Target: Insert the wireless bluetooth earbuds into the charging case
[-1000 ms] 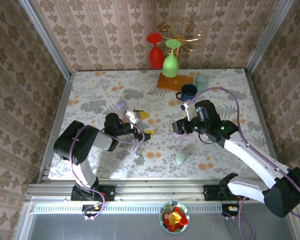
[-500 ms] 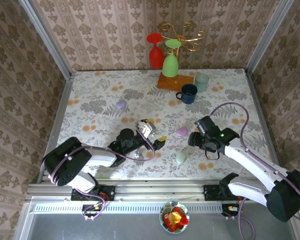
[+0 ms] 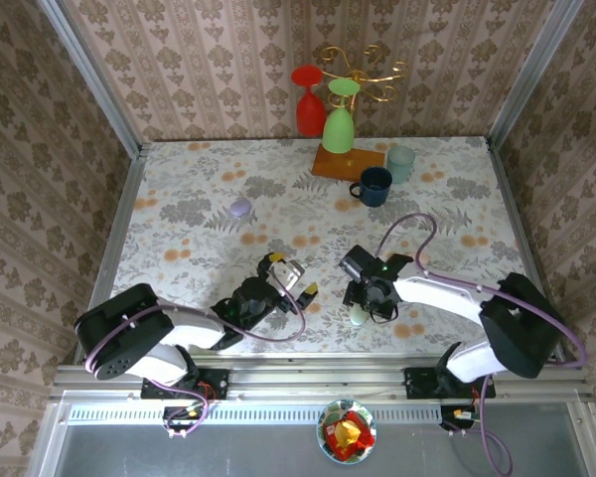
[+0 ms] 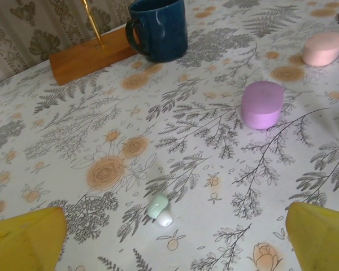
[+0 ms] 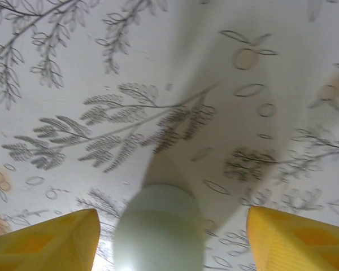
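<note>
so my left pincer (image 3: 288,277) is wide open, holding nothing, sitting low over the flowery surface (image 4: 56,141). One earbud (image 4: 159,209), pale green w/ a white tip, lies on the surface just ahead of my yellow fingers (image 4: 25,240), touching neither. Purple case (image 4: 261,104) and pink case (image 4: 323,48) are further out, blue mug (image 4: 158,28) at the back. My right pincer (image 5: 172,240) is released too, straddling a pale green case (image 5: 157,220), gaps both sides afaict.
</note>
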### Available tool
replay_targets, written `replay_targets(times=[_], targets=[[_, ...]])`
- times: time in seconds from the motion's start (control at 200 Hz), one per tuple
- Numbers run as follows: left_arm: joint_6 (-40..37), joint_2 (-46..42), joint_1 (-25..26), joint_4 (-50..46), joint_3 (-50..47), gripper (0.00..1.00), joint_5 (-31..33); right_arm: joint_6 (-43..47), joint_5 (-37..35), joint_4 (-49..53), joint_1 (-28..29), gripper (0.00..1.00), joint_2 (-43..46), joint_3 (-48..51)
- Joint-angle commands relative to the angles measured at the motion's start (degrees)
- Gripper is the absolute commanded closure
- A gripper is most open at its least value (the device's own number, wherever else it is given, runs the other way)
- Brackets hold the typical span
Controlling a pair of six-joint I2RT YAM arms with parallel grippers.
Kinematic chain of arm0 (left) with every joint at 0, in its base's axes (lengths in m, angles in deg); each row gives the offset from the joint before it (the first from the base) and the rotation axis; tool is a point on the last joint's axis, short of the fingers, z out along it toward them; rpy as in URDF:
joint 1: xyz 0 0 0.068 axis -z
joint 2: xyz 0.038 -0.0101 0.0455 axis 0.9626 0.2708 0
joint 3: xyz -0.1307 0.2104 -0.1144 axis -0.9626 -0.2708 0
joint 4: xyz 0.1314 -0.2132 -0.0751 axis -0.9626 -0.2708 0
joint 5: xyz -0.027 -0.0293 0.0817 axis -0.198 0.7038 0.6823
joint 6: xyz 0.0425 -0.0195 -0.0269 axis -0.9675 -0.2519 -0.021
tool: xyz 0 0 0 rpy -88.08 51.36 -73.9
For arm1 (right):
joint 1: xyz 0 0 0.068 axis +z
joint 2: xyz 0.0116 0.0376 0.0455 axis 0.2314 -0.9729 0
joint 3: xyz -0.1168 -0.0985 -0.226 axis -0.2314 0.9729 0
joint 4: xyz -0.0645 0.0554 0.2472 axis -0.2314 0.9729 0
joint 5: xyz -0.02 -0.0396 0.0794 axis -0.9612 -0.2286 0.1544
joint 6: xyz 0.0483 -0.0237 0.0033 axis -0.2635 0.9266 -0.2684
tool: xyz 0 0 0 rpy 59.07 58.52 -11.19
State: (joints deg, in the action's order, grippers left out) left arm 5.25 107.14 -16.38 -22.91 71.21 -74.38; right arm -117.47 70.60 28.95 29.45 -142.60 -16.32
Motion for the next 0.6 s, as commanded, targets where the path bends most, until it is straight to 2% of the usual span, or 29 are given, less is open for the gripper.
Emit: replay_targets(times=[0.0,0.065,0.19,0.25,0.375,0.595], targets=[[-0.8,-2.0,1.1,-1.8,-0.2,0.0,2.6,-1.9,0.8,-0.6,0.4,0.35,-2.5,-1.3],[-0.9,-2.0,1.6,-2.0,-0.4,0.0,3.3,-1.8,1.2,-0.8,0.4,0.43,-3.4,-1.6],[-0.9,-2.2,2.6,-1.2,-0.8,0.0,4.5,-1.6,1.5,-0.5,0.4,0.45,-3.6,-1.7],[-0.6,-2.4,2.9,-0.9,-0.9,0.0,4.6,-1.6,1.6,-0.4,0.4,0.55,-3.8,-1.7],[-0.8,-2.6,3.9,-0.7,-0.8,0.0,4.7,-1.6,0.8,0.1,0.2,0.65,-3.6,-2.0],[2.2,-2.0,6.1,2.5,-1.1,0.0,4.5,-2.0,2.3,-4.4,-3.8,0.67,0.5,-0.2]])
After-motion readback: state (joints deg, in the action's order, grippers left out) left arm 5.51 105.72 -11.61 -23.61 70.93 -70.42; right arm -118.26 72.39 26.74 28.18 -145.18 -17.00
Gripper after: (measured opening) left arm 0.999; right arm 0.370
